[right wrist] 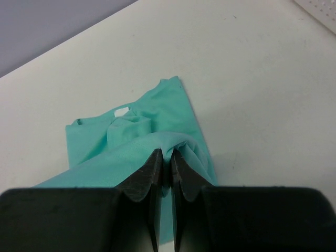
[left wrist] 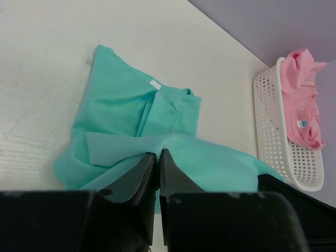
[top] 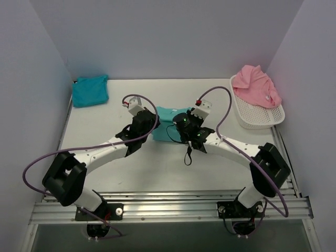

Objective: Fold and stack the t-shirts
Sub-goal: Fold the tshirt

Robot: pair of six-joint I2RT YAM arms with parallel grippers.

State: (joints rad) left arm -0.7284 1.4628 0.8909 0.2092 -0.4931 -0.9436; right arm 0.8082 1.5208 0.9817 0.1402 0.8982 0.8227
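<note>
Both left gripper (left wrist: 158,156) and right gripper (right wrist: 168,155) pinch the sea-green soft cloth t-shirt (left wrist: 131,105), left of the white plastic mesh basket (left wrist: 269,131) holding a crumpled pink cloth t-shirt (left wrist: 304,94); a turquoise-blue cloth t-shirt (top: 90,90) lies farther left.

Top view: sea-green t-shirt (top: 164,118) partly hidden; right wrist view: basket (right wrist: 320,6) cropped to corner.
</note>
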